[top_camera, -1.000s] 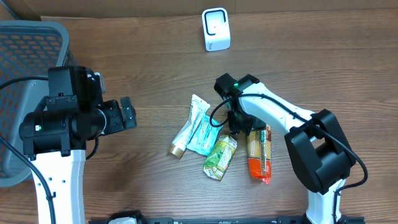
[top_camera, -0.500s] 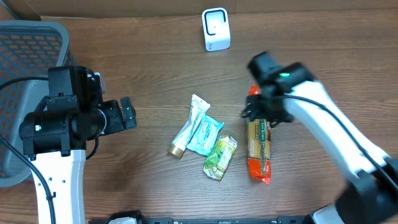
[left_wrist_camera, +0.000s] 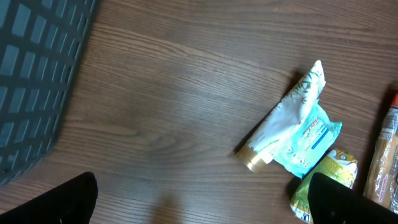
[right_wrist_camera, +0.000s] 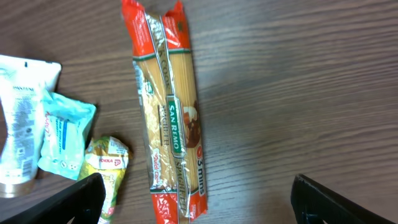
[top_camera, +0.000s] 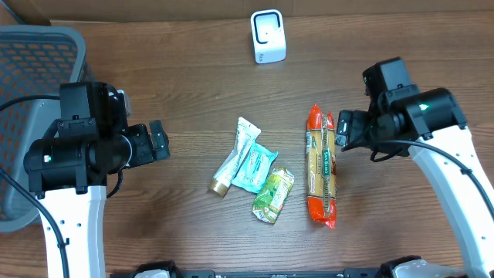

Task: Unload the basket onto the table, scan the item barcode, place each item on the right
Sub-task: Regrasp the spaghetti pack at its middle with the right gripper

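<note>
A: Left end effector (top_camera: 160, 140), well left of the pasta pack (top_camera: 322, 170): jaws wide, empty.
B: Change?
A: Right end effector (top_camera: 344, 130) has opened and swung clear. It sits just right of the pasta pack's upper end, empty. The pasta pack lies flat on the surface (top_camera: 193, 93). Likely needs regrasping before scanning.

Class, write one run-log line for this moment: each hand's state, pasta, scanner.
left hand: open, empty | right hand: open, empty, by pasta | pasta: lying unheld | scanner: apart from pasta
</note>
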